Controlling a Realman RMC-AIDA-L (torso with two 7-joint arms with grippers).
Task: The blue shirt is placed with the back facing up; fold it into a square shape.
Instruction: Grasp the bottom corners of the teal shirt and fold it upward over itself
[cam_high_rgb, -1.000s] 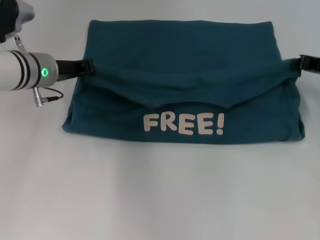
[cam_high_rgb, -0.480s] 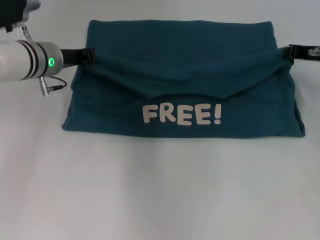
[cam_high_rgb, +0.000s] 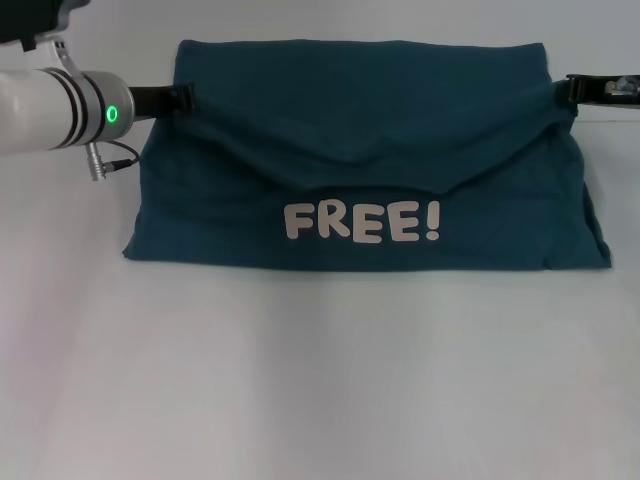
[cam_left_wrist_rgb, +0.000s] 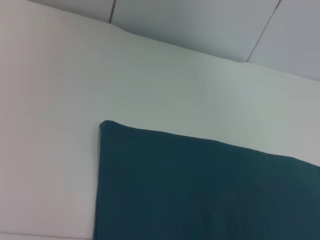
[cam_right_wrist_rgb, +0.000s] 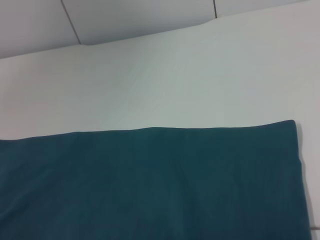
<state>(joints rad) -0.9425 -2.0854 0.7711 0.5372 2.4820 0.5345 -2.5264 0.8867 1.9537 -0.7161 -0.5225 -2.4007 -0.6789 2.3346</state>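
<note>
Head view showed the blue shirt (cam_high_rgb: 365, 150) spread across the white table (cam_high_rgb: 300, 380), partly folded into a wide rectangle, with a white "FREE!" print (cam_high_rgb: 362, 222) showing on the near layer. A fold of cloth from the far part sagged toward the middle in a shallow curve just above the lettering, pulled up at both ends. The left gripper (cam_high_rgb: 183, 96) sat at the shirt's left edge, its dark fingers pinching the corner of that raised fold, the white forearm with a green light (cam_high_rgb: 112, 114) reaching in from the left. The right gripper (cam_high_rgb: 572, 88) was at the shirt's right edge, near the far corner, its black fingers likewise closed on the cloth where the fold rose to meet it. The near hem lay flat on the table, its two corners spreading slightly wider than the far edge. In the left wrist view, a far corner of the shirt (cam_left_wrist_rgb: 200, 190) lay flat against the table (cam_left_wrist_rgb: 60, 100); the right wrist view showed the shirt's far edge (cam_right_wrist_rgb: 150, 185) running straight across the table (cam_right_wrist_rgb: 175, 80).
</note>
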